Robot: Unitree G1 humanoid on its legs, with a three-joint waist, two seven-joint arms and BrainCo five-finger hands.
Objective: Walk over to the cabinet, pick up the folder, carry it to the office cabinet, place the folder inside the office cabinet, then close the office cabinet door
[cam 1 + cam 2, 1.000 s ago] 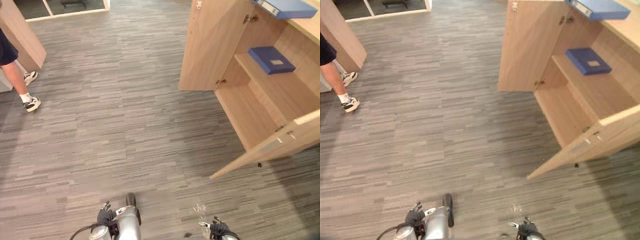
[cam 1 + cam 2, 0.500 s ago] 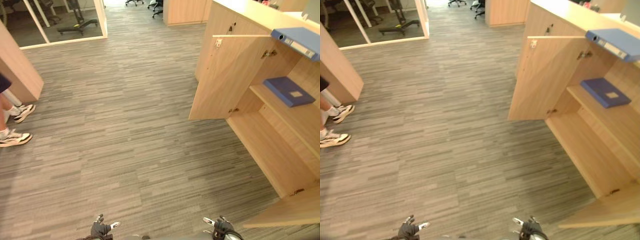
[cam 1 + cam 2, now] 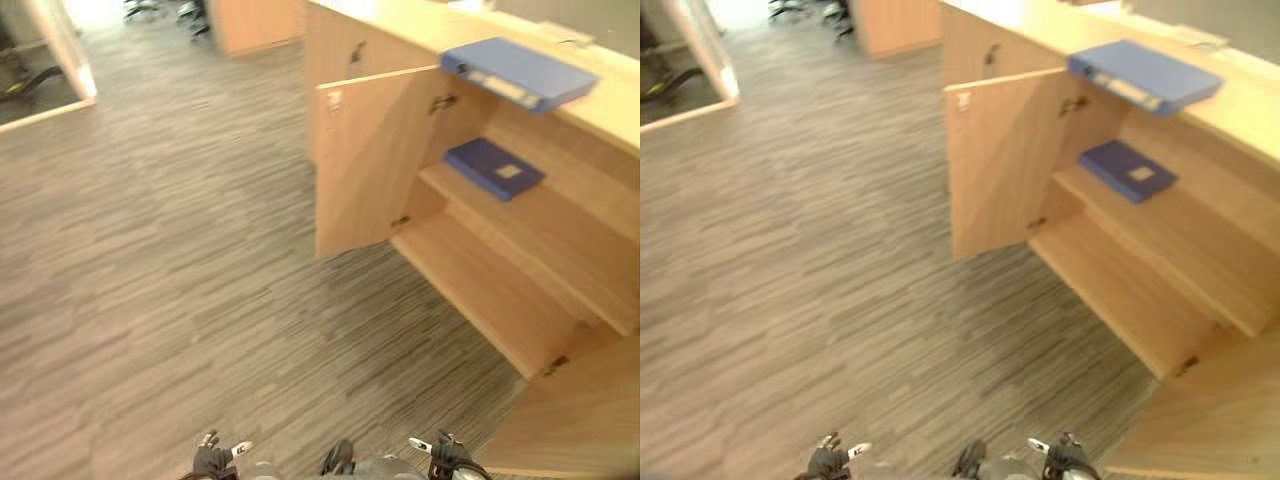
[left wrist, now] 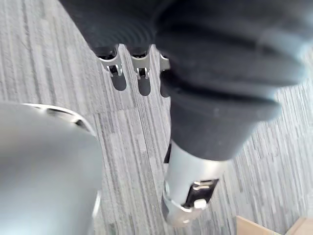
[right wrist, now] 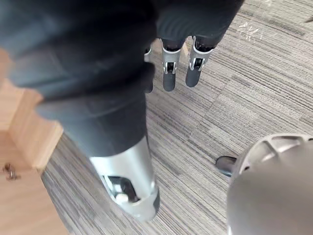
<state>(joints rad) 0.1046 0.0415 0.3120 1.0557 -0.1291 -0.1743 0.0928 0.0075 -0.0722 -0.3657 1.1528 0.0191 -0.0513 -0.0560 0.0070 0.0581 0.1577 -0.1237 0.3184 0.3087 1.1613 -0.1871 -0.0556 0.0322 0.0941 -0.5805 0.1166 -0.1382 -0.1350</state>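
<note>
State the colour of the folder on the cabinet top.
Blue folder, clearest in right eye view.

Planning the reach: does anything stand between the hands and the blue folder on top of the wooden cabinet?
Nothing visible: grey striped floor separates the left hand and right hand from the blue folder; the open wooden door stands aside.

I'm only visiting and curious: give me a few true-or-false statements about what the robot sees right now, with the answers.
1. A light blue folder lies on top of the cabinet. True.
2. The cabinet's door is shut. False: it stands open.
3. A dark blue folder lies on a shelf inside the cabinet. True.
4. The left hand holds a folder. False: its fingers are straight and hold nothing, above the floor; the right hand is likewise empty.
</note>
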